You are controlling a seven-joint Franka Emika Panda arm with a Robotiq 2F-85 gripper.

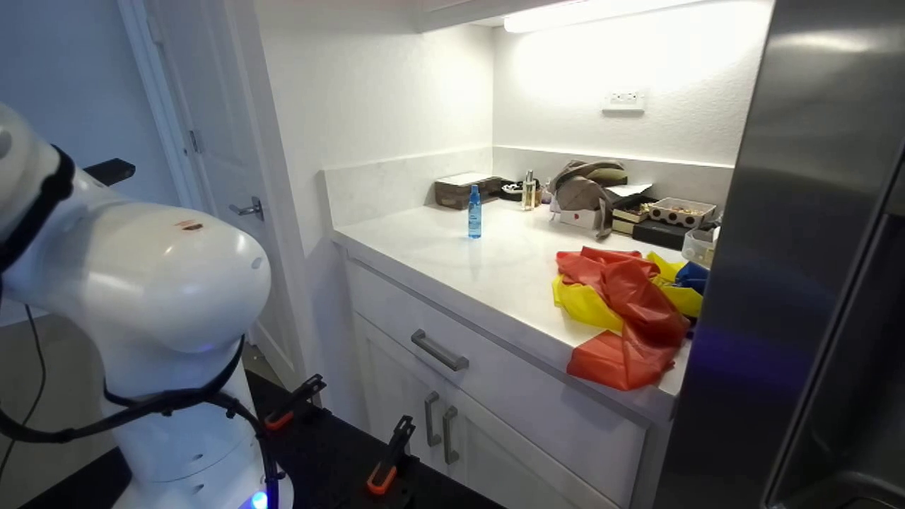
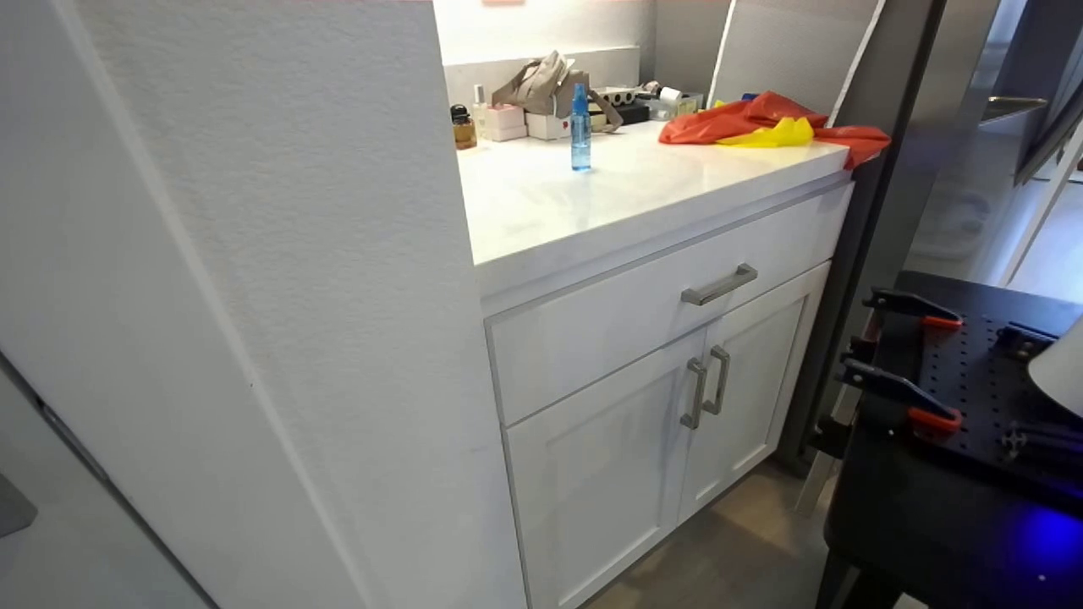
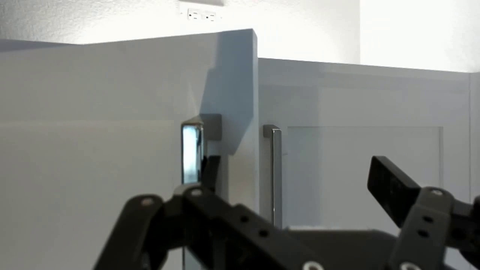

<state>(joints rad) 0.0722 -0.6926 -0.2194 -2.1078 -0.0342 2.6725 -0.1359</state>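
Gripper (image 3: 295, 168) spread wide, finger (image 3: 213, 172) beside cabinet handle (image 3: 192, 150), could slip if twisted; red cloth (image 1: 636, 311) overhangs counter's front edge (image 1: 452, 293).

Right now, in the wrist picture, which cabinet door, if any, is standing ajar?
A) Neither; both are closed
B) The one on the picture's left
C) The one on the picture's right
B: the cabinet door on the picture's left shows its thickness and stands forward of the closed cabinet door on the right.
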